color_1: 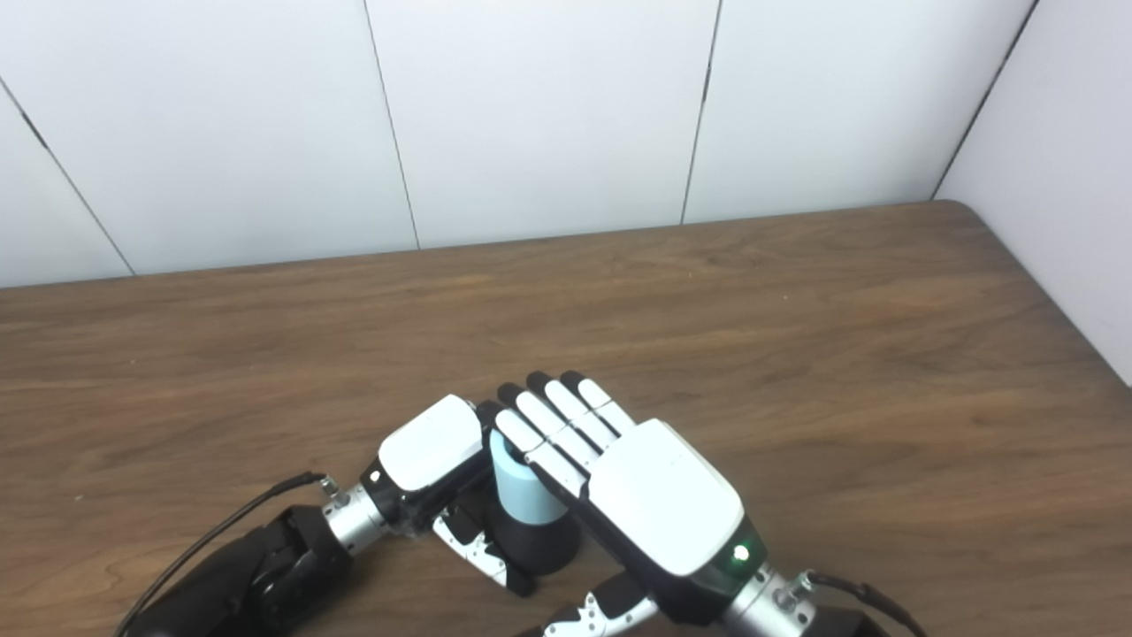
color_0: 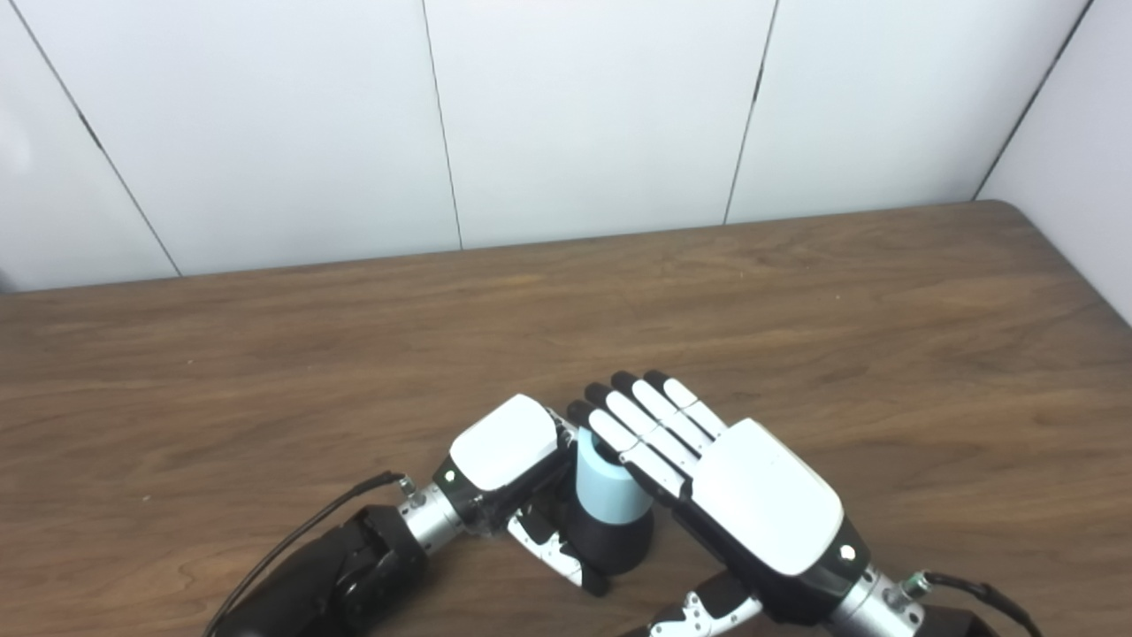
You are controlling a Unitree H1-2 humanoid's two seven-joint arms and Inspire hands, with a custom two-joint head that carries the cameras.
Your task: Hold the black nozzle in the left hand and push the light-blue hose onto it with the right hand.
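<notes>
— Left eye view first: what fills it?

— Mostly the brown wooden table (color_0: 796, 336), backed by white wall panels (color_0: 584, 115). Low at the near edge, both hands meet around one small piece.

— The bigger hand?

— The right hand (color_0: 725, 482), back upward, its fingers (color_0: 650, 425) straight and close together, lying over the top of the light-blue hose (color_0: 608, 488). It presses flat rather than gripping; the thumb hangs apart lower down, closed on nothing.

— And the other?

— The left hand (color_0: 517, 469) comes in from the left, curled round the piece from that side, its thumb against the black nozzle (color_0: 615, 541). It looks clamped on the nozzle, though the fingers behind are hidden.

— Where do the parts sit?

— Nozzle upright on the table between the hands, with the hose standing on top of it, touching, its open end partly under the right fingers. Whether it is fully seated, I cannot tell.
</notes>
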